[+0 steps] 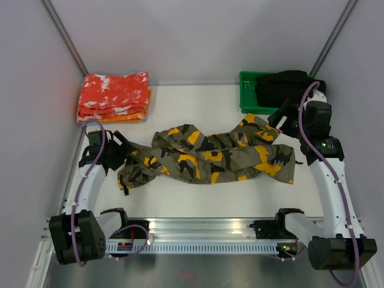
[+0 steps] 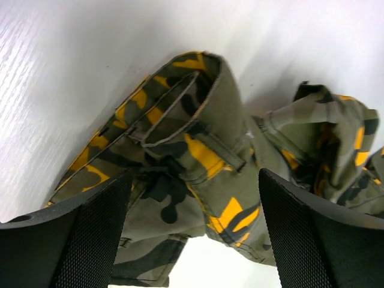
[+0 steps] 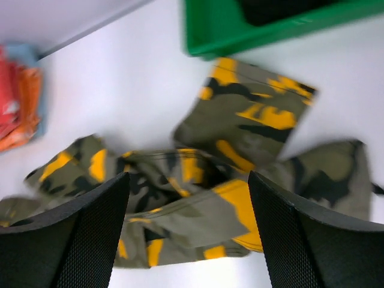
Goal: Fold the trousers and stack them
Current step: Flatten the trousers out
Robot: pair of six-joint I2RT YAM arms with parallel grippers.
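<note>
Nearest, the left tool (image 2: 195, 198) hangs wide open over the waistband end of the trousers (image 1: 210, 156). The right tool (image 3: 189, 180) is wide open above the leg ends. The trousers lie crumpled and twisted across the mid tabletop (image 1: 198, 204), in olive-grey, black and yellow-orange camouflage. Beyond them are folded red-orange speckled cloths (image 1: 114, 97) far left and a green bin (image 1: 247, 96) holding a black garment (image 1: 285, 87) far right.

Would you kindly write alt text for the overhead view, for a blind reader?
Camouflage trousers lie crumpled across a table between the left gripper and right gripper. Folded red-orange cloths sit back left; a green bin holding a black garment, back right.
</note>
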